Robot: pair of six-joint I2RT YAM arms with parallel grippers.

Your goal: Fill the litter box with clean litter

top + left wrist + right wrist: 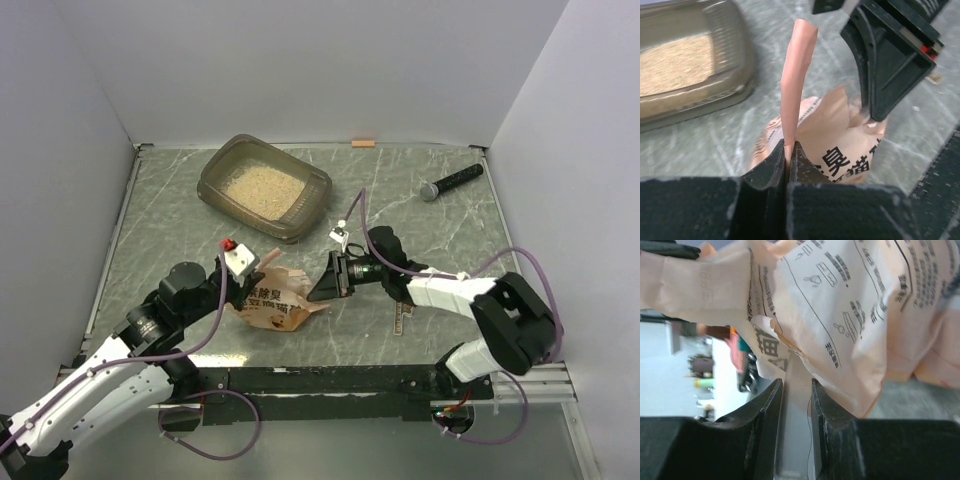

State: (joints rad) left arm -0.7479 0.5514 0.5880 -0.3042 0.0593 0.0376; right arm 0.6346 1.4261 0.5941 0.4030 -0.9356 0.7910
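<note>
The litter box point(208, 185) is sitting at the back left of the bench point(430, 225). A flat bed of clean litter point(262, 187) is already lying inside it. It is covering the bottom but not coming up near the rim, so I think the job is partly done and more pouring may be needed. The litter pouch point(275, 308) is not over the box. It is held up crumpled above the bench near the front, well apart from the box and between the 2 claws. I cannot tell how much is left inside it.

The left claw point(788, 150) is squeezing tight on a thin pink strip point(792, 85) of the pouch, and the strip is sticking up out of its jaws. The right claw point(795, 387) is pointing at the other side of the pouch with its jaws standing a little apart. The pouch edge is hanging just in front of its tips, and part of it seems to be caught between them. Far to the right, a black microphone-like stick point(452, 182) is lying at the back of the bench.
</note>
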